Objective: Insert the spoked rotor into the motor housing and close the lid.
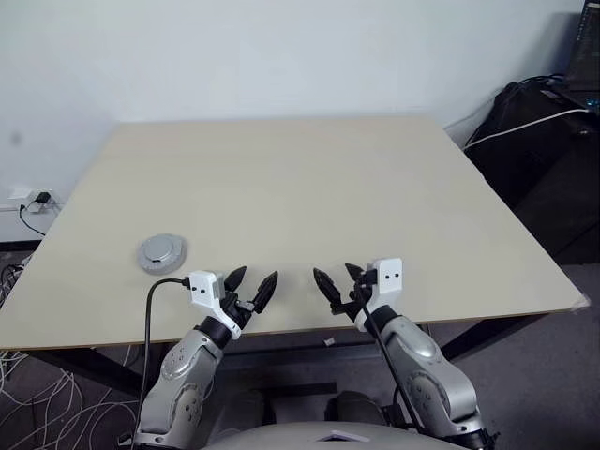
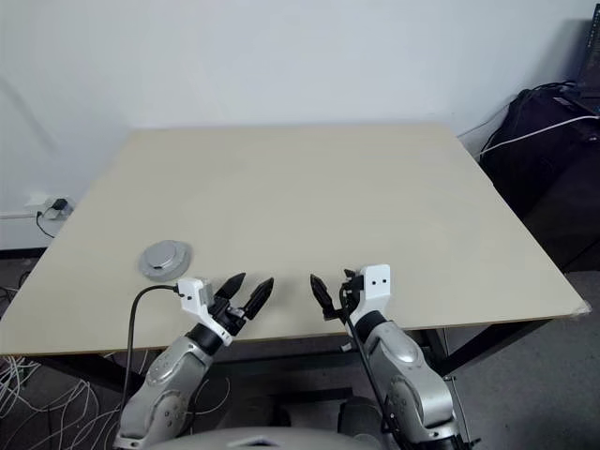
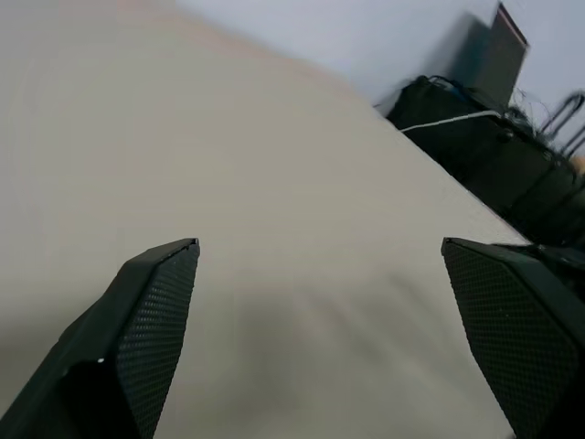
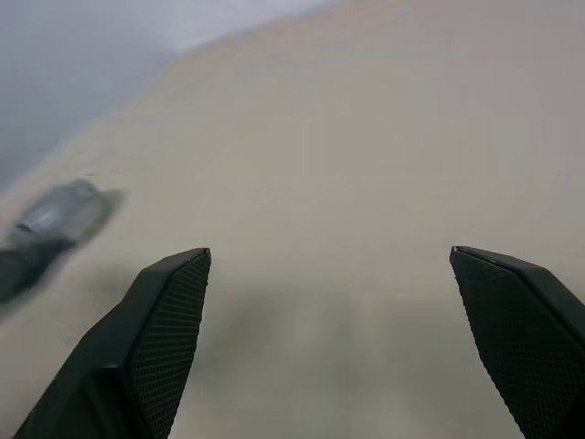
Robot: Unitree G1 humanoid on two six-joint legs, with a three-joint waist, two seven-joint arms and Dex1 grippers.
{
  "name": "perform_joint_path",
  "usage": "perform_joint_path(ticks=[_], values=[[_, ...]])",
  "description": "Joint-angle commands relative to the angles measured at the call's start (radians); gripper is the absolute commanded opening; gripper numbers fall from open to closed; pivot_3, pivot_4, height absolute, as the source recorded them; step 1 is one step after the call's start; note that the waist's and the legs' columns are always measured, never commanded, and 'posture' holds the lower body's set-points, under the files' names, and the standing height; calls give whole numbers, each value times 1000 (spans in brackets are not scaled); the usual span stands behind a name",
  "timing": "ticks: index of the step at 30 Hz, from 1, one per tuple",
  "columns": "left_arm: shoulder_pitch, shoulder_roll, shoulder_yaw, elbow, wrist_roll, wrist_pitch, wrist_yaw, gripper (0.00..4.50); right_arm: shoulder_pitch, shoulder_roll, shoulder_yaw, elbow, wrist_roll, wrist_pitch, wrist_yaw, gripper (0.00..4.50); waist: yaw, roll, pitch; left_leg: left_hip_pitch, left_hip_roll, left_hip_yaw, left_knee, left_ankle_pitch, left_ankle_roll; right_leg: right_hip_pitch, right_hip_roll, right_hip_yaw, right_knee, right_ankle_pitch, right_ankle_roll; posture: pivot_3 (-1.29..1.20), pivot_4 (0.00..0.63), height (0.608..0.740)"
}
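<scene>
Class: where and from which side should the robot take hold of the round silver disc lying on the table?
Probably by its rim, from above: the silver disc lies flat and low on the table, so opposite edges are the likeliest purchase. The left hand, open, is nearer.

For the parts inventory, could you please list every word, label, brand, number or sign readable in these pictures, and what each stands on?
None can be read.
Round silver disc on the table: no lettering visible.
White end effector blocks, left and right: only small dark dots, no text.
Dark bags and the wall socket: any marking is too small to tell.
</scene>
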Motion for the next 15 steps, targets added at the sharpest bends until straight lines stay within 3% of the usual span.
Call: perform_joint_path(ticks=[1,15], values=[[-8,4,-25,33,104,-153,-33,4486,16,-26,28,29,-140,-153,19,4500,0,-2,1,1,0,0,0,0,0,1,-2,0,0,0,0,0,0,740],[71,10,6,-38,130,-150,1,4486,118,3,11,59,-207,-269,40,4500,6,-6,4,1,2,-3,2,-1,0,2,-5,-1,2,-1,0,0,0,740]])
